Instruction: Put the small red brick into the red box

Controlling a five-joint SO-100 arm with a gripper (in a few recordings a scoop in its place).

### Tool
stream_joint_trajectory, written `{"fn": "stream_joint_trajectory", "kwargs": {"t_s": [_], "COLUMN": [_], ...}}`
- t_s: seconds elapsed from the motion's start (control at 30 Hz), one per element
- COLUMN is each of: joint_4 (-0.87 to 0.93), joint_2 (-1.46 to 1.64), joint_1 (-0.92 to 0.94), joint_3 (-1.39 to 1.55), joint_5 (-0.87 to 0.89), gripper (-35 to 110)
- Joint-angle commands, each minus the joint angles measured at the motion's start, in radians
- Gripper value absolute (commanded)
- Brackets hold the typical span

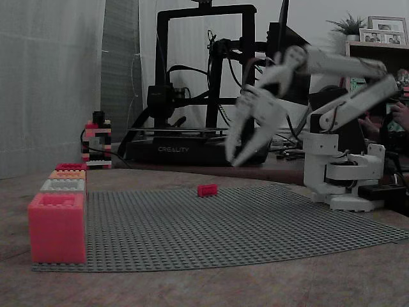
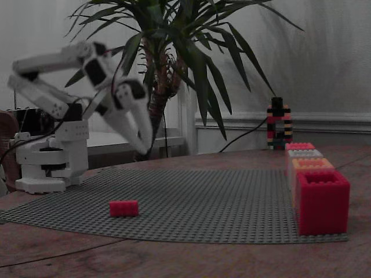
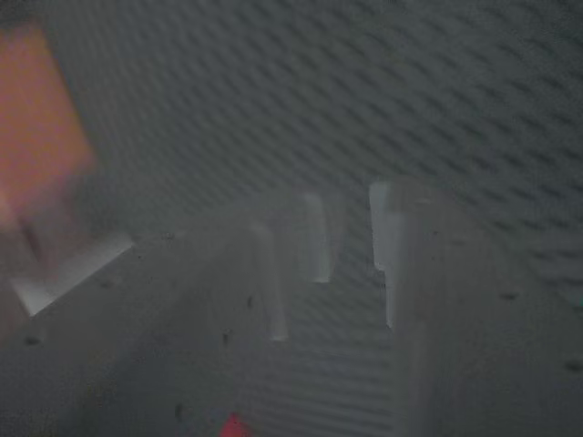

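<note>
Aloft, white plastic pincer (image 1: 245,153), shut, empty, over studded mat (image 1: 255,224) with blocky red brick (image 1: 207,189)

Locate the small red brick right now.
In a fixed view the small red brick lies on the grey baseplate near its far edge, below and left of the raised end effector, well right of the red box.

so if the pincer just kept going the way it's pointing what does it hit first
Most likely the bare grey baseplate. The shut pincer angles down at it, and the small red brick seems to lie just off that line, though depth is hard to judge.
</note>
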Motion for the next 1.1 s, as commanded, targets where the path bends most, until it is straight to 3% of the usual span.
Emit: {"fn": "stream_joint_trajectory", "kwargs": {"t_s": [0.0, 0.2, 0.43, 1.07], "joint_4": [-0.017, -0.017, 0.101, 0.141], "joint_2": [-0.325, -0.623, -0.816, -0.884], "joint_1": [0.184, 0.337, 0.434, 0.502], "joint_3": [-0.296, -0.477, -0.673, -0.661], "joint_5": [0.15, 0.213, 0.206, 0.229], "gripper": [0, 1, 0, 16]}}
